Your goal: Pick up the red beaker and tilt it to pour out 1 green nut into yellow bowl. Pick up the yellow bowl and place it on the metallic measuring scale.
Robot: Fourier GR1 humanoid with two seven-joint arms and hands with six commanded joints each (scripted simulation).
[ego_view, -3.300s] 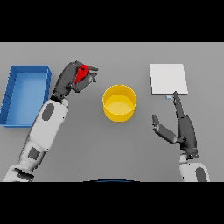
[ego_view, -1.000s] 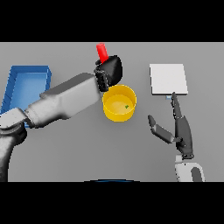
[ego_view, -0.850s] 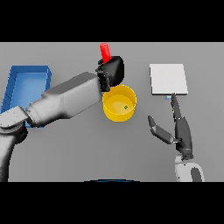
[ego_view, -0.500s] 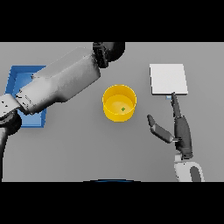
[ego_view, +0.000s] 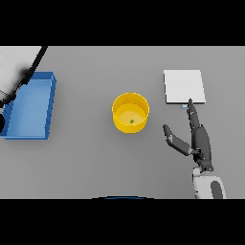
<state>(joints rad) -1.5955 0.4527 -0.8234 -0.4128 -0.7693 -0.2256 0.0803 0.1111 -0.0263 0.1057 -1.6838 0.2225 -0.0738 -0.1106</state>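
Observation:
The yellow bowl stands upright at the middle of the table, and a small green nut lies on its bottom. The metallic measuring scale is a pale square plate at the back right. My right hand rests open on the table just in front of the scale and to the right of the bowl, its fingers straight and its thumb spread toward the bowl. Only the white forearm of my left arm shows, at the upper left corner. Its hand and the red beaker are out of the picture.
A blue open bin sits at the left edge of the table, partly under the left forearm. Bare grey tabletop lies between the bin, the bowl and the scale.
My left arm, which held the red beaker tilted over the bowl, has swung up and to the left, taking hand and beaker out of view. A green nut now lies in the bowl. The right hand is still.

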